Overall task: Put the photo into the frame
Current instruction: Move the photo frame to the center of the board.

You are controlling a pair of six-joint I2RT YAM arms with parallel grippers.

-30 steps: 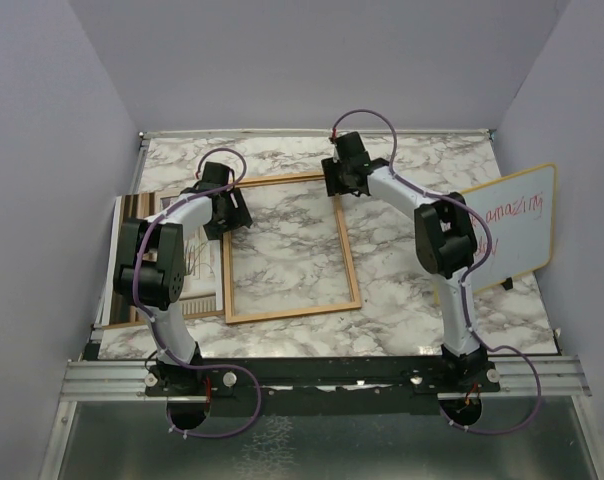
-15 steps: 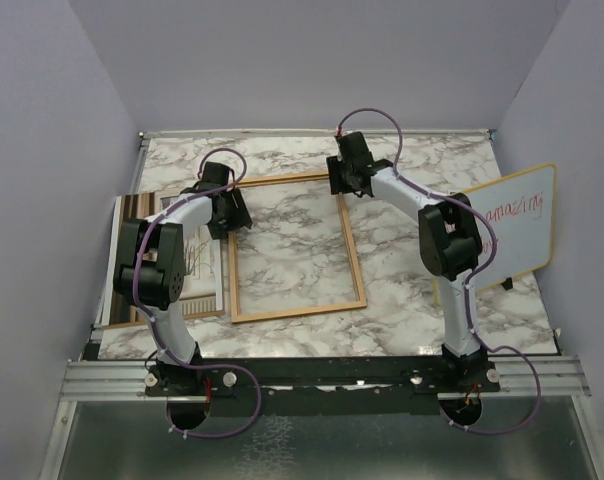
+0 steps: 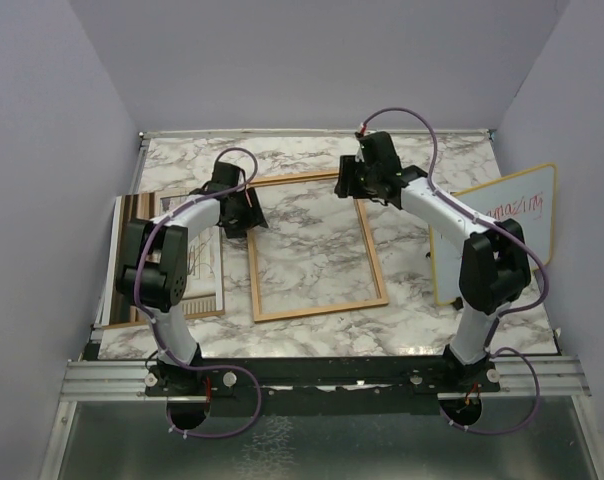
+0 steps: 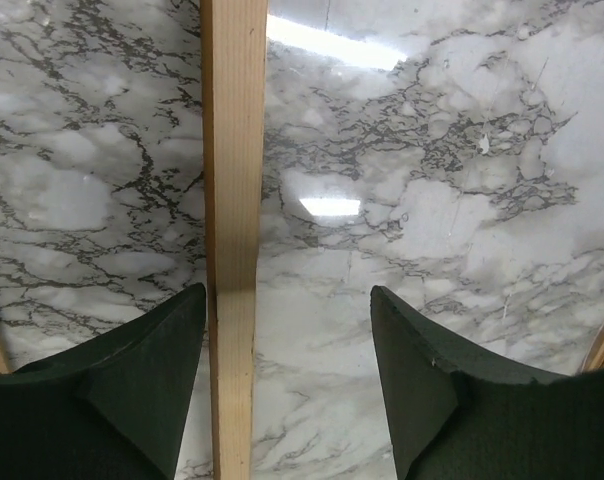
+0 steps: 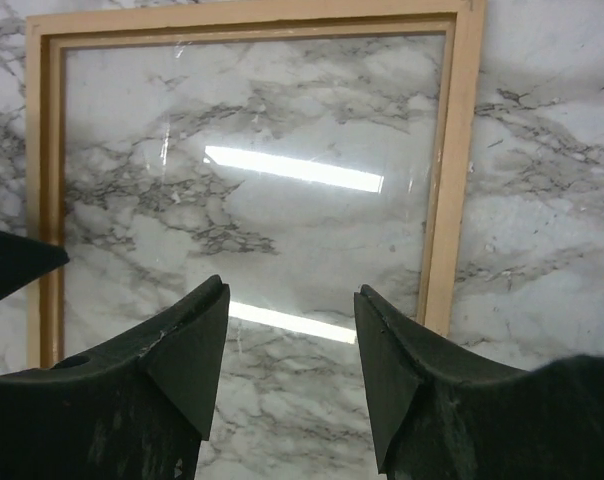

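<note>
The frame (image 3: 317, 308), a thin light-wood rim around clear glass, lies flat on the marble table (image 3: 422, 320) in the middle. My left gripper (image 3: 248, 214) is open at the frame's left rail near its far corner. In the left wrist view the rail (image 4: 232, 200) runs between the open fingers (image 4: 287, 300), close to the left one. My right gripper (image 3: 350, 186) is open at the frame's far right corner. It hovers over the glass in the right wrist view (image 5: 292, 295), with the rim (image 5: 452, 200) to its right. The photo (image 3: 202, 272) lies at the left, partly under my left arm.
A yellow-rimmed whiteboard (image 3: 502, 230) with red handwriting leans at the right edge. The photo rests on a stack of flat sheets with brown stripes (image 3: 127, 265) at the table's left edge. Purple walls close in both sides and the back.
The frame has slid to the right across the table, away from the photo. The left gripper has moved right with it and the right one has risen, both staying at its far corners.
</note>
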